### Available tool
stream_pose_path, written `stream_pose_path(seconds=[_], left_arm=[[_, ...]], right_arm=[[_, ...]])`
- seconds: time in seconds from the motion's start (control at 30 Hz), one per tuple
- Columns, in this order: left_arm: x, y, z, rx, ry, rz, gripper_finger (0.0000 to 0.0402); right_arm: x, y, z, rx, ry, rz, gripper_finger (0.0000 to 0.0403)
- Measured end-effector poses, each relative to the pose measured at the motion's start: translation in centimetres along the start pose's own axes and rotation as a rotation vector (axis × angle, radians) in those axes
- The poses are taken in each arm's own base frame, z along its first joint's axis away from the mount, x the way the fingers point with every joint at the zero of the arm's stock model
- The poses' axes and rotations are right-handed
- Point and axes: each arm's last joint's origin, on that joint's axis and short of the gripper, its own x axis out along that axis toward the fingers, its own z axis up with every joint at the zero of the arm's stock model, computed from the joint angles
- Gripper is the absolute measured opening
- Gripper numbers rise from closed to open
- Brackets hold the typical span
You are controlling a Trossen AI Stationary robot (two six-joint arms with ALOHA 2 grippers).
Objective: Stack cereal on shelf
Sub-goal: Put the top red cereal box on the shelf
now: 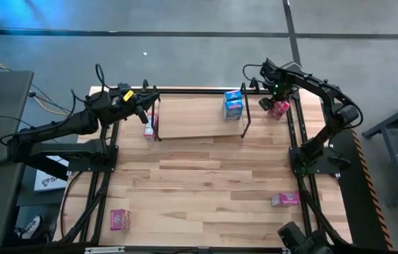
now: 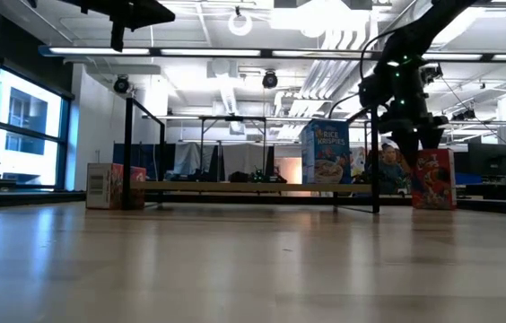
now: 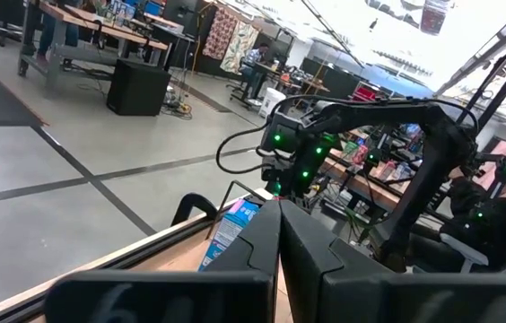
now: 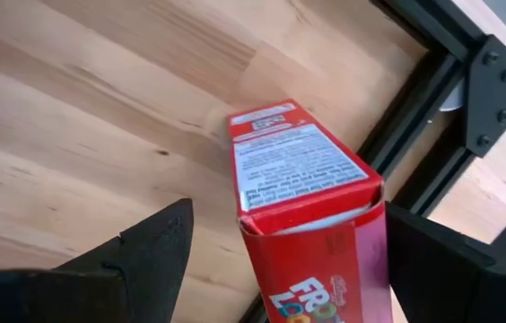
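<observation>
The right gripper (image 1: 275, 104) hangs over the far right corner of the table, its two dark fingers (image 4: 150, 247) spread wide apart on either side of a red cereal box (image 4: 311, 211) without touching it. That box stands upright on the wood, just outside the right end of the shelf and close to the table's black rail (image 4: 419, 148). The left gripper (image 1: 145, 101) sits at the shelf's left end, near the far left corner, with its fingers (image 3: 280, 242) pressed together and holding nothing.

From largest to smallest: the wooden table (image 1: 199, 190) fills the scene. The shelf (image 1: 195, 116), a light board in a thin black wire frame, lies along its far edge. A blue cereal box (image 1: 233, 104) stands upright on the board near the right end. A pink box (image 1: 149, 125) rests on the table beside the shelf's left end. Two more pink boxes lie well apart toward the near edge, one at the right (image 1: 284, 200) and one at the left (image 1: 119, 219).
</observation>
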Motion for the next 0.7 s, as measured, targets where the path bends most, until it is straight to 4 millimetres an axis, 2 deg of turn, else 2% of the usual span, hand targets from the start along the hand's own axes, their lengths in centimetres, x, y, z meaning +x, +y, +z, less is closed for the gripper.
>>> stream_pose_path(seconds=[0.13, 0.23, 0.53, 0.7], left_arm=[[0.0, 0.0, 0.0, 0.0, 0.0, 0.0, 0.0], [0.0, 0.0, 0.0, 0.0, 0.0, 0.0, 0.0], [0.0, 0.0, 0.0, 0.001, 0.0, 0.0, 0.0], [0.0, 0.0, 0.0, 0.001, 0.0, 0.0, 0.0]], right_arm=[[0.0, -0.01, -0.02, -0.003, 0.002, 0.0, 0.0305], [0.0, -0.04, -0.03, -0.004, 0.003, -0.014, 0.0287], [0.0, -0.22, -0.39, -0.033, 0.04, -0.031, 0.0148], [-0.08, -0.1, -0.66, -0.063, 0.067, 0.019, 0.0107]])
